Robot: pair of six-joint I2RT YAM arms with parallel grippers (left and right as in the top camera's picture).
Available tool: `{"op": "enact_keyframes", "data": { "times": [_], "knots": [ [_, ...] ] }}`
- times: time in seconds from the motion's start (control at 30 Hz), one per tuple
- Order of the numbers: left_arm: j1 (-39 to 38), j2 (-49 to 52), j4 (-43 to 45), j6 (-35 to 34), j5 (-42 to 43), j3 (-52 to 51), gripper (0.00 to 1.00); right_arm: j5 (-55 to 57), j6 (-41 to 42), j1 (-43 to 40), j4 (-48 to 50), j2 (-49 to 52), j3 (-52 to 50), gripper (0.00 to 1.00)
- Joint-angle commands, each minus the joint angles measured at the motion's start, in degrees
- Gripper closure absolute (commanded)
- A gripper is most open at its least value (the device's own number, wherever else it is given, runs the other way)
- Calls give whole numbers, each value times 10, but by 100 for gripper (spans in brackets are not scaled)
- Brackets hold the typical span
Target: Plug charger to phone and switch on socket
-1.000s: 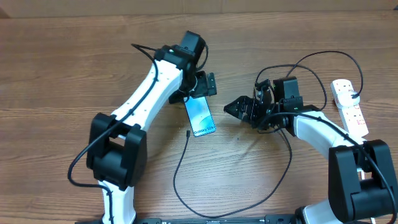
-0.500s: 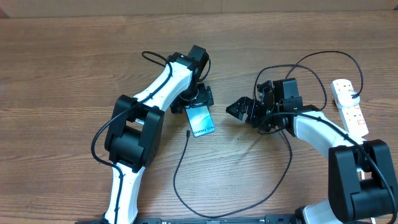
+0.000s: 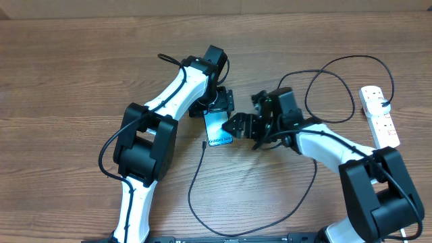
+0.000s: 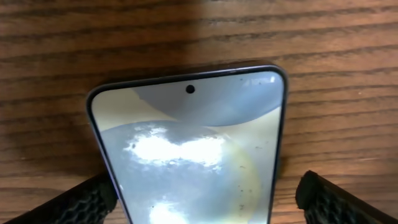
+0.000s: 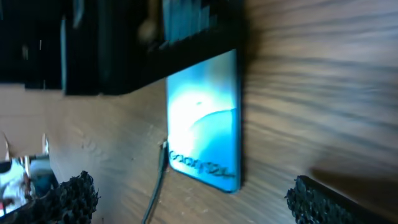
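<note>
1. Lying flat on the table with its screen up, the phone points its long side away from the robot, tilted a little.
2. The left gripper hangs over the phone's far end. Its fingers are wide apart, one on each side, not squeezing.
3. The right gripper is open too and holds nothing. It sits just beside the phone's right edge, pointing at it.
4. The charger has its small tip just beside the phone's near left corner, so the phone lies between the tip and the right gripper. I think the tip must go into the near end, pushed along the long side.
5. The socket is well apart, far right; its switches are too small to read. The phone's hole is not seen, and the right wrist view is blurry.
</note>
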Motion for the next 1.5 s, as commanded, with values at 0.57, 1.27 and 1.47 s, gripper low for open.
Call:
{"op": "enact_keyframes", "data": {
  "times": [0.57, 1.27, 1.47],
  "knots": [
    [-40, 42, -15, -42, -45, -23, 13, 34, 22, 18, 2, 2, 3, 0],
    [-41, 42, -35, 5, -35, -29, 23, 33, 20, 18, 1, 2, 3, 0],
    [-20, 42, -43, 84, 67, -29, 32, 35, 38, 10, 0, 13, 3, 0]
  ]
}}
